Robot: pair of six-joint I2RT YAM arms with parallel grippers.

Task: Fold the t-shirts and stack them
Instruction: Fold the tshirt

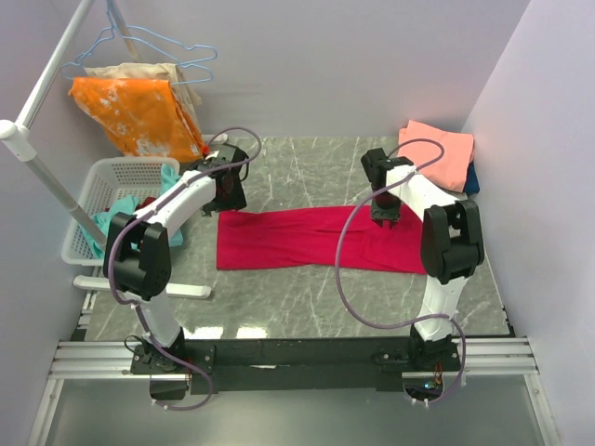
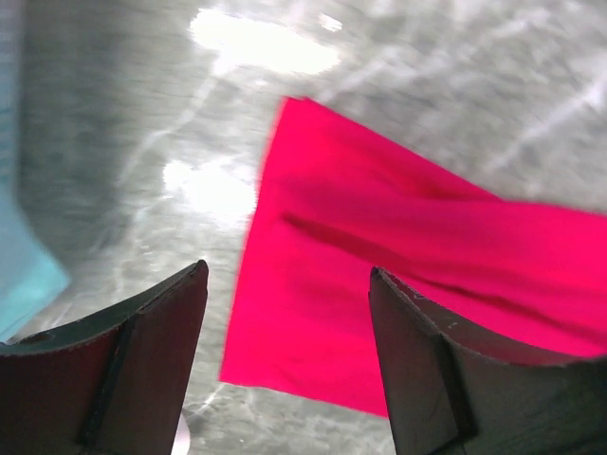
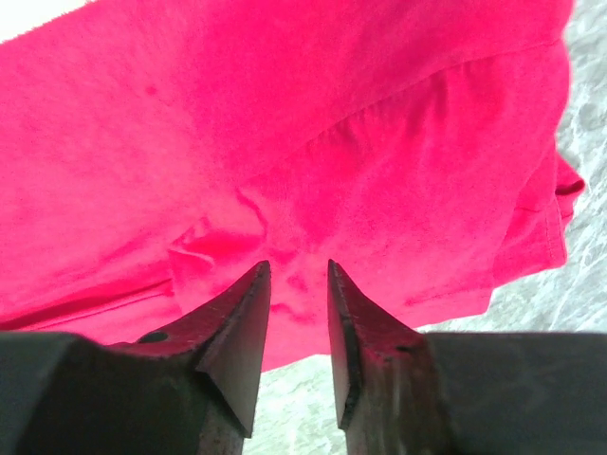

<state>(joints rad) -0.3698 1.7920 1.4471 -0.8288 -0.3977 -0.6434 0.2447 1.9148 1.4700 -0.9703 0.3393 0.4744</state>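
1. Crimson-red t-shirt (image 1: 297,240) lies as a long band across the marble table (image 1: 307,167), between the arms;
2. we note the left gripper (image 2: 287,272) spread wide over the band's left end, holding nothing;
3. right gripper (image 3: 299,265) at the right end, jaws narrowly apart above puckered cloth; it pinches nothing;
4. salmon-pink t-shirt (image 1: 437,153) rests on a dark blue one (image 1: 472,177), far right corner.
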